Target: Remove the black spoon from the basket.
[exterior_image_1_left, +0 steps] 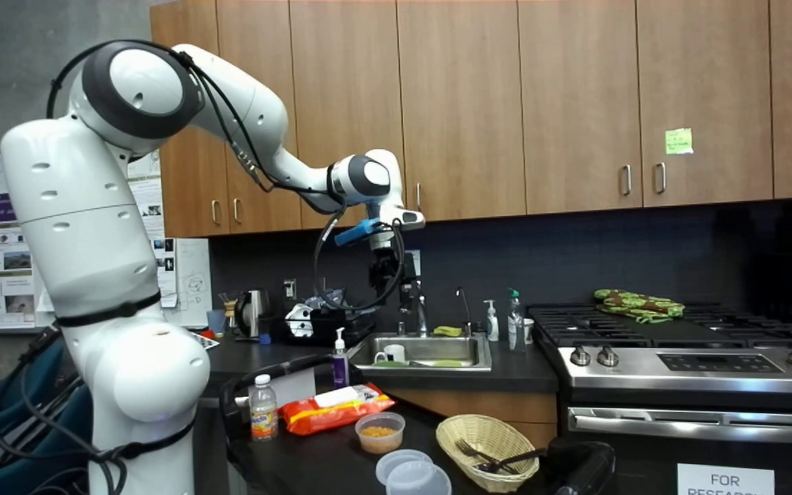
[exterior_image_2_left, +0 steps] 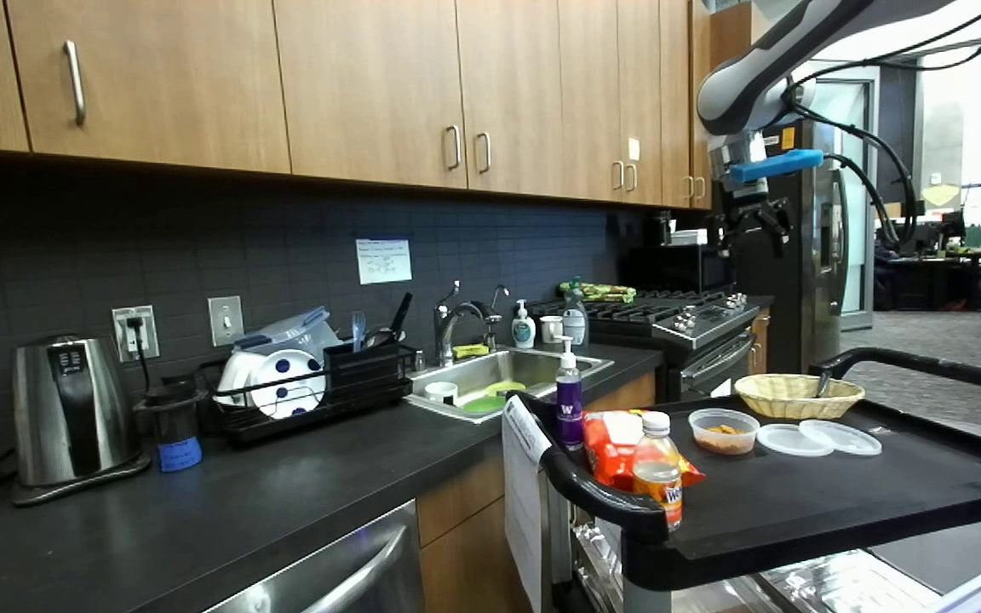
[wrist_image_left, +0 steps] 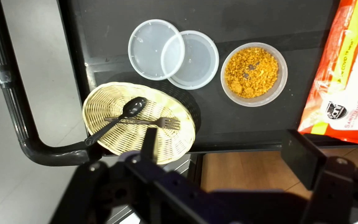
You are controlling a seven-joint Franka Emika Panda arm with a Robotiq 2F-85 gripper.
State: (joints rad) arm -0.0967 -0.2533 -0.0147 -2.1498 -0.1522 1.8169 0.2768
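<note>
The tan woven basket [wrist_image_left: 174,146] sits at a corner of the black cart top, and it shows in both exterior views [exterior_image_1_left: 461,427] [exterior_image_2_left: 776,398]. In the wrist view the black spoon [wrist_image_left: 119,119] lies slantwise in it, bowl inside. Its handle rests over the rim, toward the cart's handle bar. The spoon's handle also shows in both exterior views [exterior_image_1_left: 521,457] [exterior_image_2_left: 823,385]. A dark fork [wrist_image_left: 168,123] lies in the basket, its handle crossing under the spoon. My gripper [wrist_image_left: 224,140] is open and empty, high above the cart in both exterior views [exterior_image_1_left: 392,292] [exterior_image_2_left: 753,234].
Beside the basket are two overlapping clear lids [wrist_image_left: 194,62] and a tub of orange crumbs [wrist_image_left: 252,73]. A red wipes pack [wrist_image_left: 337,93], a juice bottle [exterior_image_1_left: 263,409] and a purple pump bottle [exterior_image_1_left: 340,364] stand farther along. A black handle bar [wrist_image_left: 14,93] borders the cart.
</note>
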